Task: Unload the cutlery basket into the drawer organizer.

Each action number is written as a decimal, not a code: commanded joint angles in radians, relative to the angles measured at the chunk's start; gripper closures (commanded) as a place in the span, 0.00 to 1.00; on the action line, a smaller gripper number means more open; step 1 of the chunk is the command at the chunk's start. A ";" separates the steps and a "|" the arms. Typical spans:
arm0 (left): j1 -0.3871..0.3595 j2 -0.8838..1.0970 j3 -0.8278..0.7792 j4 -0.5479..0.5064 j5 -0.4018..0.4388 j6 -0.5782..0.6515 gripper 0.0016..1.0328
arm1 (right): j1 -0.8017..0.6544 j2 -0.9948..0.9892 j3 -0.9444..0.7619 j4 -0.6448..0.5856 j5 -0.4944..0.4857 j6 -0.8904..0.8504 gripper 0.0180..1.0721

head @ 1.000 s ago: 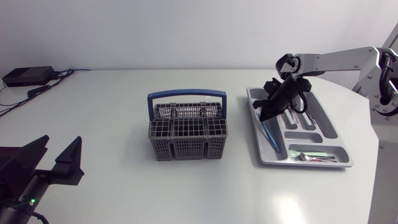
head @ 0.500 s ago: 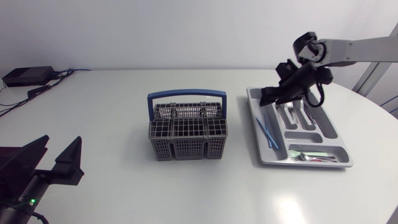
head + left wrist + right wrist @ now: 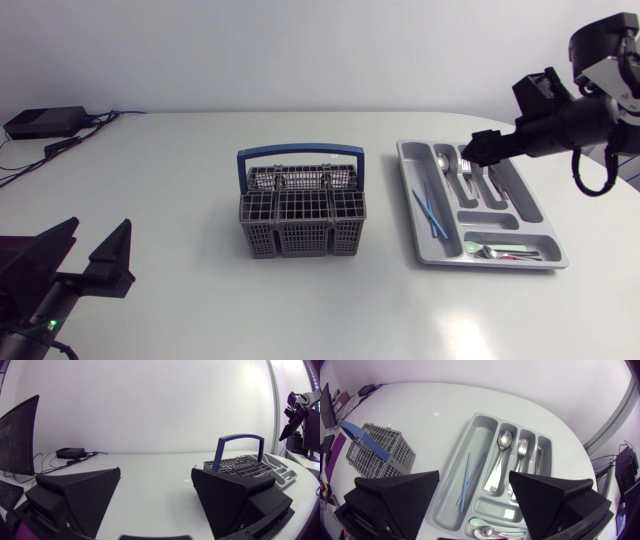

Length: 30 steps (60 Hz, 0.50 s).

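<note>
The grey cutlery basket (image 3: 300,215) with a blue handle stands mid-table; no cutlery shows above its grid. At the right lies the grey drawer organizer (image 3: 490,264). Two blue chopsticks (image 3: 430,208) rest in its long left compartment, a spoon (image 3: 502,455) and forks (image 3: 521,457) in the middle ones. My right gripper (image 3: 480,148) hangs open and empty above the organizer's far end. In the right wrist view the organizer (image 3: 480,435) and chopsticks (image 3: 470,477) lie below its spread fingers (image 3: 395,500). My left gripper (image 3: 95,262) stands open at the near left, far from the basket (image 3: 240,462).
Small spoons, one pale green, lie in the organizer's near cross compartment (image 3: 500,250). A black box with cables (image 3: 45,122) sits at the far left edge of the table. Bare white tabletop stretches between my left gripper and the basket.
My right gripper has opened, let go of the blue chopsticks in the long compartment, then risen and drawn back to the right. The left arm has not moved.
</note>
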 commanded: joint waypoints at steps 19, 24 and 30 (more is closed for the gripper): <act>-0.005 -0.006 -0.019 0.003 -0.009 -0.025 0.05 | -0.020 -0.346 -0.247 0.077 0.042 0.001 0.04; -0.005 -0.006 -0.019 0.003 -0.009 -0.025 0.05 | -0.020 -0.439 -0.316 0.119 0.062 -0.013 0.04; -0.005 -0.006 -0.019 0.003 -0.009 -0.025 0.05 | -0.019 -0.531 -0.373 0.128 0.077 -0.015 0.04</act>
